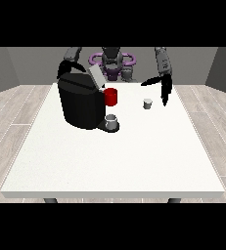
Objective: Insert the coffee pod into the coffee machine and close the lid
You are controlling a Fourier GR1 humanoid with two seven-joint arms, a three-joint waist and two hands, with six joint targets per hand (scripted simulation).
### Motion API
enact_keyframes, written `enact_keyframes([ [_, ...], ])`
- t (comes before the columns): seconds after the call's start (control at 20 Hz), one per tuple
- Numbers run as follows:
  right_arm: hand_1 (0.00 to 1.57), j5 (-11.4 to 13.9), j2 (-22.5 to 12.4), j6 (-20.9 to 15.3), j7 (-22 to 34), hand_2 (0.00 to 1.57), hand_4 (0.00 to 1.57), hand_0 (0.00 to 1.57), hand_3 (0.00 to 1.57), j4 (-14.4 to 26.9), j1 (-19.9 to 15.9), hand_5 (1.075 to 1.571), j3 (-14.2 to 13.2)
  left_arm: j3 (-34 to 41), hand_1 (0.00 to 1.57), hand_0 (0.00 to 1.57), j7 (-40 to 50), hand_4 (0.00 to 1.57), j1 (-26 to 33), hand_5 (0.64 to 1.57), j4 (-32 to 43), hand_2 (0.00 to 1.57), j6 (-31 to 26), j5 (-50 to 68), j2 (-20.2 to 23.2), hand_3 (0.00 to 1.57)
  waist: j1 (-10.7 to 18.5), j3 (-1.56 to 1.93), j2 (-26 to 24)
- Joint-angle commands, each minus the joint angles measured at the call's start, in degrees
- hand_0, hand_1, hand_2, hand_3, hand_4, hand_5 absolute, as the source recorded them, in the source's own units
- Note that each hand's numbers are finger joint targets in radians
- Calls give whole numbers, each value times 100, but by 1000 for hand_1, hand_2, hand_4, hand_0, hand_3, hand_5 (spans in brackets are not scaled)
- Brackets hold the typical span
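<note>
A black coffee machine [80,102] stands at the table's left-centre with its grey lid [96,76] tilted up. A small grey cup [112,121] sits on its drip stand in front. The small silver coffee pod [147,103] rests upright on the table to the right of the machine. The hand at the view's right [165,89] hangs just right of the pod and slightly above the table, fingers pointing down and straight, thumb stretched left. It does not touch the pod. The hand at the view's left [65,68] is behind the machine's top, mostly hidden.
The machine's red pod holder juts out from its right side, above the cup. The white table [114,161] stretches wide towards the camera, its front edge near the view's bottom.
</note>
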Motion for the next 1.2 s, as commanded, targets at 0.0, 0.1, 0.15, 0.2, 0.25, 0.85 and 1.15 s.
enact_keyframes([
  [0.0,0,-49,-151,-22,456,0,392,0,0,65,-101,1571,-164,-254,0,0,-2,0,27,1571,424,0,99,-369,-132,0,52,1,-178],
  [0.1,0,-106,-193,178,-93,0,389,0,0,494,11,1571,-231,-304,0,0,41,0,-157,1571,469,0,139,-526,-60,0,65,2,-67],
  [0.15,0,117,23,-70,-444,0,407,0,0,786,-75,1571,-122,-424,0,0,1,0,-307,1571,365,113,163,-618,-116,0,155,3,97],
  [0.2,0,117,-182,-103,-170,0,428,0,0,676,-410,1571,-278,-436,0,0,-133,0,-312,1571,550,198,184,-721,-74,0,180,2,111],
  [0.25,0,182,-7,-236,-77,0,423,0,0,777,-265,1571,-162,-553,0,0,66,0,-343,1571,559,375,177,-825,-150,0,175,2,-57],
  [0.85,0,127,31,-225,-109,0,435,0,0,975,-246,1571,-187,-701,580,580,-301,0,-384,1571,1454,719,234,-1618,352,472,182,2,-164],
  [1.15,0,106,-4,-245,-12,0,520,0,0,982,-595,1571,-183,-799,645,645,-522,0,-775,1571,1794,788,1051,-2130,90,527,49,2,91],
])
